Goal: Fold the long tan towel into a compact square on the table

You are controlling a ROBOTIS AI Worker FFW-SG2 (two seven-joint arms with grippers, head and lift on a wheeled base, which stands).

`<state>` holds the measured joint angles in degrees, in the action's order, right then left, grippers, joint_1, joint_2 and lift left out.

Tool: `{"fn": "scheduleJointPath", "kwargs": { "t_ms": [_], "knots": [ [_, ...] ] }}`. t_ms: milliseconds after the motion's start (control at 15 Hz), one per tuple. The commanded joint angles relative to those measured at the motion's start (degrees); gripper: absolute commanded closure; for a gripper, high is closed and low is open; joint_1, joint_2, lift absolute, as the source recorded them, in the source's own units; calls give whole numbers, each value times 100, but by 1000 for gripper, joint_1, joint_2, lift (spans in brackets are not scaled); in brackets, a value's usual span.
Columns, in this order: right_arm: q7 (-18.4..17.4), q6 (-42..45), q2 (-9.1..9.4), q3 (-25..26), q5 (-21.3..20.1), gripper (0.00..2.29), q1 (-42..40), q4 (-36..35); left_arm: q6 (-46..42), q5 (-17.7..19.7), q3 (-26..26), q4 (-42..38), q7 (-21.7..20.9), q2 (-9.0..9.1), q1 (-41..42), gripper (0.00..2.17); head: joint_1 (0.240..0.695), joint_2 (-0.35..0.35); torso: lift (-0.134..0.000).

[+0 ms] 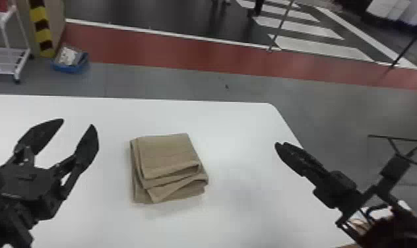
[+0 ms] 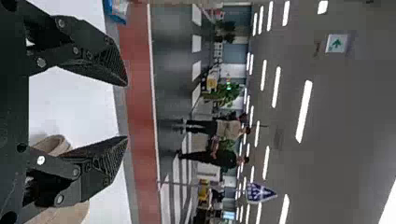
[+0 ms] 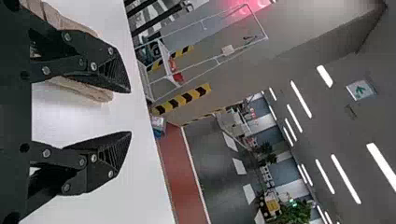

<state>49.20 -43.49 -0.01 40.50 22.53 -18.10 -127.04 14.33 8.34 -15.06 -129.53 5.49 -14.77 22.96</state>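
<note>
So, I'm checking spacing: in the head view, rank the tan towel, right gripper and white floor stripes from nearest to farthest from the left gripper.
1. Tan towel: on the table, right of the left gripper.
2. Right gripper: past the towel, near the table's right edge.
3. White floor stripes: beyond the table, toward the far right.

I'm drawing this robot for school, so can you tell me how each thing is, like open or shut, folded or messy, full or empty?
Tan towel: folded in layers, roughly square, front edges uneven.
Left gripper: open, holding nothing.
Right gripper: open, holding nothing.
White table: towel lying on it.
Blue bin: on the floor, something whitish inside.
</note>
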Motion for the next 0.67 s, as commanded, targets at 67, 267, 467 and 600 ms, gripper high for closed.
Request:
{"fn": "scheduleJointPath", "kwargs": {
  "t_ms": [67,267,467,600],
  "knots": [
    [-675,626,6,-1079,-293,46,-212,-356,-65,-359,-94,138,251,281,-55,26,695,-305,-125],
    [-1124,1488,6,-1703,-337,46,-511,-312,-645,-403,-94,560,505,413,-90,22,695,-231,-125],
    [-1414,2384,6,-2196,-777,53,-818,-172,-856,-447,38,815,541,360,-99,26,695,-172,-125],
    [-1765,3052,6,-2292,-759,53,-1082,-13,-927,-438,144,929,541,281,-90,26,695,-150,-125]
  ]
}}
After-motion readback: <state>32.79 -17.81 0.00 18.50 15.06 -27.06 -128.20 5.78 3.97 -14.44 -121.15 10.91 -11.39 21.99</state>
